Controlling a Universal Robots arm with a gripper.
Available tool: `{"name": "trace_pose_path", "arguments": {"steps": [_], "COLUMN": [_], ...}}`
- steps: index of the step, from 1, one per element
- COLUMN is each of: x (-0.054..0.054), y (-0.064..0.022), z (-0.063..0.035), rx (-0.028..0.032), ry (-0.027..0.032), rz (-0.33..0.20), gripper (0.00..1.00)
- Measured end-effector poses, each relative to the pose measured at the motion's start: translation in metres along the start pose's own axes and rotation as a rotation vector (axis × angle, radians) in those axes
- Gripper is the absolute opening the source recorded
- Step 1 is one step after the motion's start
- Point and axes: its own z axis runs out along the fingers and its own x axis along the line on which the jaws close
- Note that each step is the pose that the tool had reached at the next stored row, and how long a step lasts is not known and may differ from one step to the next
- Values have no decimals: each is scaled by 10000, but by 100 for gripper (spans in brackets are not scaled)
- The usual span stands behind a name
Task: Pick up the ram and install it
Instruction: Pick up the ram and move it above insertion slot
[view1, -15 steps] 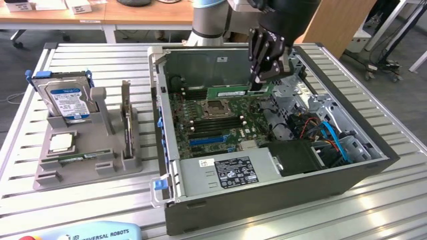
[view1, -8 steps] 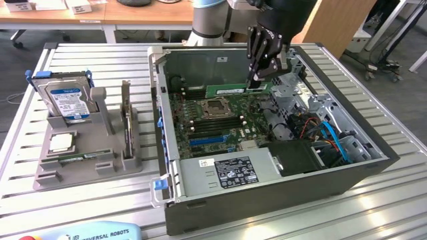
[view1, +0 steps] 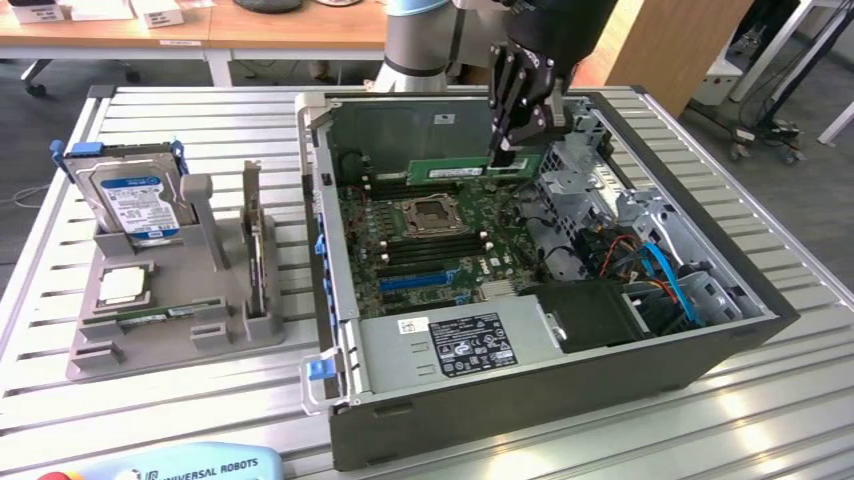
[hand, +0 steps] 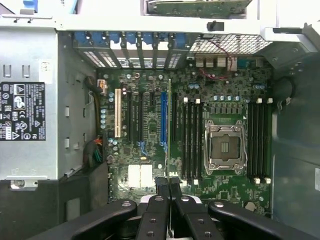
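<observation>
On a slatted metal tabletop (view1: 747, 420), an open computer case (view1: 534, 400) is lying on its side with the panel off, leaving the green motherboard (view1: 441, 250) facing up, a position that is giving the arm a straight way down to the slots. Beside the case, toward the exterior view's left, a grey parts stand (view1: 174, 330) is propping up a blue-labelled hard drive (view1: 134, 200) and cradling a square silver processor (view1: 123, 287) and a second memory stick (view1: 160, 318). Each part is sitting in its own recess, apparently so it can be gripped cleanly.

Over the far part of the case, the black tool (view1: 511, 150) is hanging with its fingers pressed together on the ram (view1: 454, 168), pinching the green stick near its middle so that its length is reaching out on both sides of the fingers. The stick is being carried on edge, presumably to point its contacts down at the board. In the wrist view it is showing as a thin line running out from the fingertips of the tool (hand: 169, 186). That line, the ram (hand: 169, 130), is crossing above the board just beside the black memory slots (hand: 192, 140) near the empty processor socket (hand: 225, 147), and it appears to be clear of them, not yet seated.
</observation>
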Motion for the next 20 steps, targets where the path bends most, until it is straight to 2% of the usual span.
{"name": "trace_pose_path", "arguments": {"steps": [16,20], "x": [-361,-404], "y": [4,4], "z": [22,24], "rx": [0,0], "ry": [-1,0], "rz": [3,2], "gripper": [12,12]}}
